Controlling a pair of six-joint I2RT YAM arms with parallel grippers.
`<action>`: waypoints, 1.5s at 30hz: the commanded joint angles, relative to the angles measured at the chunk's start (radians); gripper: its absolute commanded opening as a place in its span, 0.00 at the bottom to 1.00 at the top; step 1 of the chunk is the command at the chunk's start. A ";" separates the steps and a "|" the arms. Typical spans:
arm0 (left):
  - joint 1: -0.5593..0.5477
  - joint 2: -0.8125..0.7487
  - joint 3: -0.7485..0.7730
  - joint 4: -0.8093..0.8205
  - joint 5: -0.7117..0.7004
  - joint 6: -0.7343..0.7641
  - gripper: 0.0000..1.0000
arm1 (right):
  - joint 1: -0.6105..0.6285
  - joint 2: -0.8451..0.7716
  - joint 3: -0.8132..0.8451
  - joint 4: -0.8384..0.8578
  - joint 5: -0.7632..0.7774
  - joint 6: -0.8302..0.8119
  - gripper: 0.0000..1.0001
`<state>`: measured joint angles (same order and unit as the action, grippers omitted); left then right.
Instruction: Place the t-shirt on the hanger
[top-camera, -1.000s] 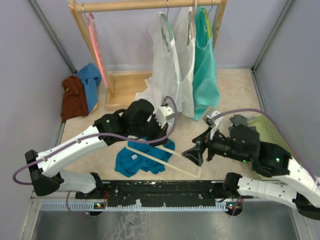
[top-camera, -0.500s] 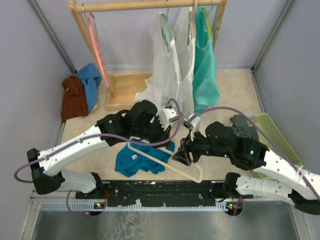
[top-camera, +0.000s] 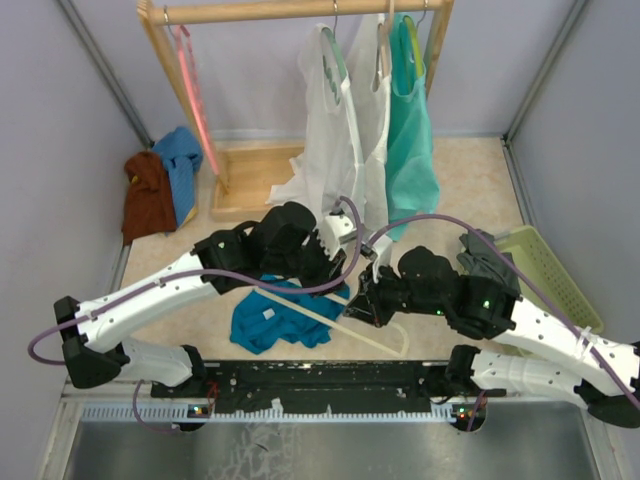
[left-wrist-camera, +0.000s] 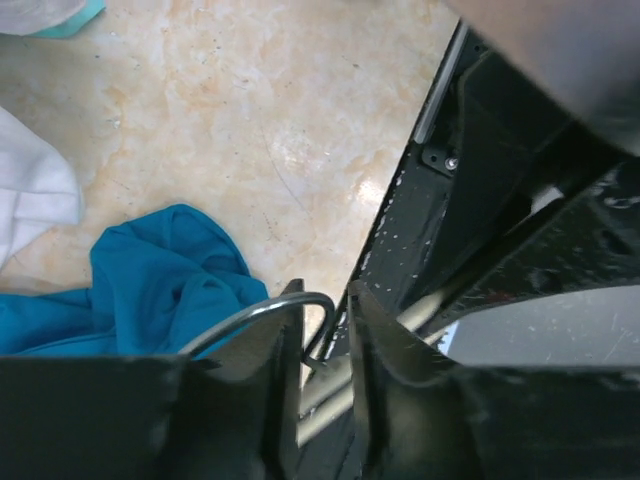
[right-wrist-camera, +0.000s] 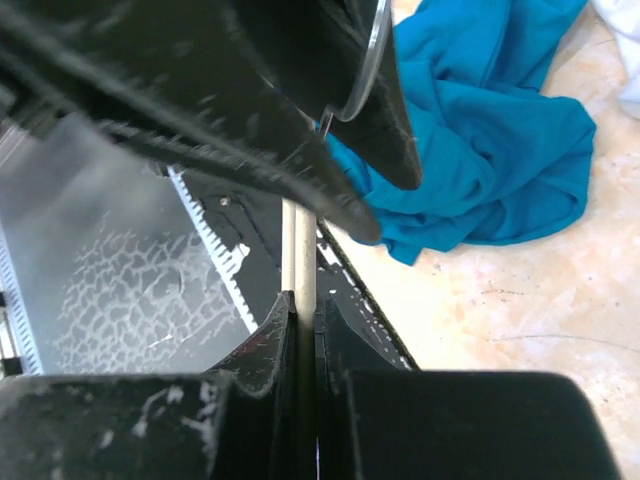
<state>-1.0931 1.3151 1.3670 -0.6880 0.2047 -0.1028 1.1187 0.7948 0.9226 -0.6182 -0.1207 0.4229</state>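
The teal-blue t-shirt (top-camera: 272, 318) lies crumpled on the table near the front edge, also seen in the left wrist view (left-wrist-camera: 150, 280) and the right wrist view (right-wrist-camera: 480, 150). The cream hanger (top-camera: 345, 328) slants above and beside it. My right gripper (top-camera: 362, 300) is shut on the hanger's cream bar (right-wrist-camera: 299, 250), just below the neck. My left gripper (top-camera: 338, 262) stands over the silver hook (left-wrist-camera: 270, 310). Its jaws are a little apart, and the wire curls down into the gap, resting against the left finger (left-wrist-camera: 270, 370).
A wooden rack (top-camera: 300, 12) at the back carries white garments (top-camera: 345, 150), a mint tank top (top-camera: 412, 140) and a pink hanger (top-camera: 195, 100). Brown and blue cloths (top-camera: 160, 185) lie back left. A green basket (top-camera: 545, 270) sits right, under my right arm.
My right gripper has swung left to the hanger and shut on its bar. My left jaws have eased slightly apart around the hook. The hanger's far end has barely shifted.
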 joint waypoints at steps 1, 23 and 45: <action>-0.004 -0.016 0.020 0.046 -0.102 -0.040 0.38 | 0.008 -0.016 0.005 0.047 0.019 0.000 0.00; -0.002 -0.422 -0.228 -0.332 -0.621 -0.616 0.56 | 0.008 -0.253 0.028 -0.221 0.287 0.074 0.00; 0.013 -0.334 -0.569 -0.552 -0.567 -1.424 0.62 | 0.009 -0.294 0.044 -0.172 0.248 0.024 0.00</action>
<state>-1.0920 1.0000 0.8692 -1.2400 -0.3439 -1.3331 1.1183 0.5369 0.9112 -0.8528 0.1513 0.4736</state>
